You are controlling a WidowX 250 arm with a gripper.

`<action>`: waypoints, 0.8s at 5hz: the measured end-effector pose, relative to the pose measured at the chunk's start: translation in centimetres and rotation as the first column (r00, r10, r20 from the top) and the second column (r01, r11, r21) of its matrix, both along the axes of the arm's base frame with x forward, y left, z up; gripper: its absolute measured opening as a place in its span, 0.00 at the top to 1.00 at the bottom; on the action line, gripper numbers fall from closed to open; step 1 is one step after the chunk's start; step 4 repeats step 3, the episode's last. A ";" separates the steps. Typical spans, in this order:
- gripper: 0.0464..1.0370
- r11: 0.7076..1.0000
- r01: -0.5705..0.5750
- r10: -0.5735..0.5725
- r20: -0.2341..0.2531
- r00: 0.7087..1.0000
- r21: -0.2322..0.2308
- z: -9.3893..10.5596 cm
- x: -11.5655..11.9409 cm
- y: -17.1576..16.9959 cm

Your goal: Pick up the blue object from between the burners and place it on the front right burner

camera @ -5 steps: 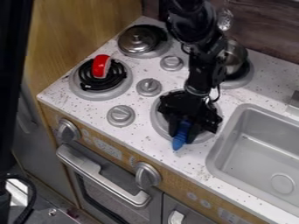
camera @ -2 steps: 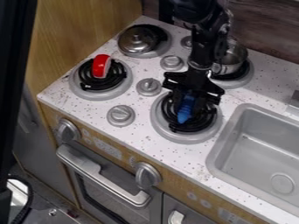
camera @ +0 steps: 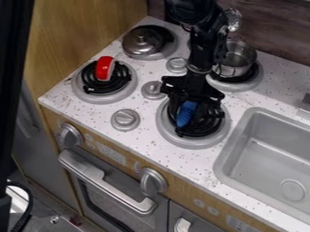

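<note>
Drawn back over the coil burner (camera: 194, 143) beside the sink (camera: 221, 165) — still pinching the elongated blue object (camera: 186, 111) in the hand (camera: 187, 117) — apparently repositioning, with release yet to come.

The black arm (camera: 200, 52) comes in from the top edge, its hand (camera: 186, 119) pointing down, fingers clamped.

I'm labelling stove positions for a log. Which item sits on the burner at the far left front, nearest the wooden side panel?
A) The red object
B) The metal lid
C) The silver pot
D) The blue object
A: the red object sits on the black coil of the left front burner, beside the wooden panel.
</note>
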State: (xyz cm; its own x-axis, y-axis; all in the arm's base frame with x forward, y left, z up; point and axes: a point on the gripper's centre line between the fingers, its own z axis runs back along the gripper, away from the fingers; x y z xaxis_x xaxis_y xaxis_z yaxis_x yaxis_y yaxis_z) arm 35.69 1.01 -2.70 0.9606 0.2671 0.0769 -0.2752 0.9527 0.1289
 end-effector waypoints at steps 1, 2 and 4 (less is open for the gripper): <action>0.05 1.000 0.002 -0.002 0.027 1.000 -0.014 1.7 -0.2 -0.7; 0.04 0.999 0.017 -0.015 0.059 0.998 -0.031 3.9 -0.7 -1.2; 0.04 0.998 0.038 -0.033 0.107 0.994 -0.041 6.4 -1.7 -1.6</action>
